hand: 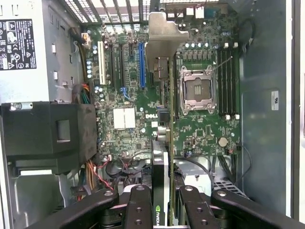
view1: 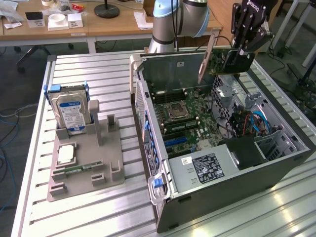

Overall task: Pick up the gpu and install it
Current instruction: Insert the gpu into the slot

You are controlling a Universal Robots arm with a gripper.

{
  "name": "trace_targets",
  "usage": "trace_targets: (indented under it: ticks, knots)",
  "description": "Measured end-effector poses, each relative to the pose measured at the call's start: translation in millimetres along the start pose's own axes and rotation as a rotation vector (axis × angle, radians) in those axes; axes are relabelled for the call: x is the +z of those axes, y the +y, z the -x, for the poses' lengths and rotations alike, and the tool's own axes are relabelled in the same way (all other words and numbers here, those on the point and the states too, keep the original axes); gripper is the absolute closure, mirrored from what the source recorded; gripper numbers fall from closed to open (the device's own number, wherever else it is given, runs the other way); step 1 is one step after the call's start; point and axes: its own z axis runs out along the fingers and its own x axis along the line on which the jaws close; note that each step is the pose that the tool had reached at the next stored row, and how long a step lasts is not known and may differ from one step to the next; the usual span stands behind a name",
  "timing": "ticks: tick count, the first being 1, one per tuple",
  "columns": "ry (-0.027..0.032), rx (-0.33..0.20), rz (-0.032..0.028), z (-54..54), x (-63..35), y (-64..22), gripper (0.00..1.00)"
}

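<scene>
Gripper (view1: pixel 238 60) clamped on the gpu (view1: pixel 216 60); card held in the air above the far end of the open computer case (view1: pixel 197 207), not touching the motherboard (view1: pixel 185 116); silver end bracket (view1: pixel 204 59) points toward the exterior view's left, tilted slightly downward.

Wrist view: gripper (hand: pixel 164 195) fingers (hand: pixel 138 202) closed on either side of the gpu (hand: pixel 161 162), seen edge-on; end bracket (hand: pixel 164 36) at the far end from the fingers; card hangs over the motherboard (hand: pixel 200 133), between the blue expansion slot (hand: pixel 142 67) and the empty CPU socket (hand: pixel 198 90); cannot tell which slot it lines up with.

Inside the case: power supply (view1: pixel 203 168) with label at the near end; black shroud (hand: pixel 47 133) beside it; CPU socket (view1: pixel 176 111) mid-board.

On the slatted metal table (view1: pixel 98 217), at the exterior view's left, well apart from the case: grey parts holder (view1: pixel 94 163); hard drive (view1: pixel 69 113) standing upright in its rear slot; processor chip (view1: pixel 65 154) lying flat; memory stick (view1: pixel 79 169) lying in its groove.
</scene>
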Motion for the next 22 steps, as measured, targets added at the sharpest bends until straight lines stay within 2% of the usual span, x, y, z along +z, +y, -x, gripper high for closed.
trace_targets:
  ticks: [6, 17, 22]
  knots:
    - [0.0001, -0.005, 0.0001, -0.5, 8.0, 3.8, 0.73]
    - [-0.0002, -0.005, 0.0001, -0.5, 9.7, 3.8, 0.73]
    - [0.0, -0.005, 0.0001, -0.7, 17.9, 3.7, 0.73]
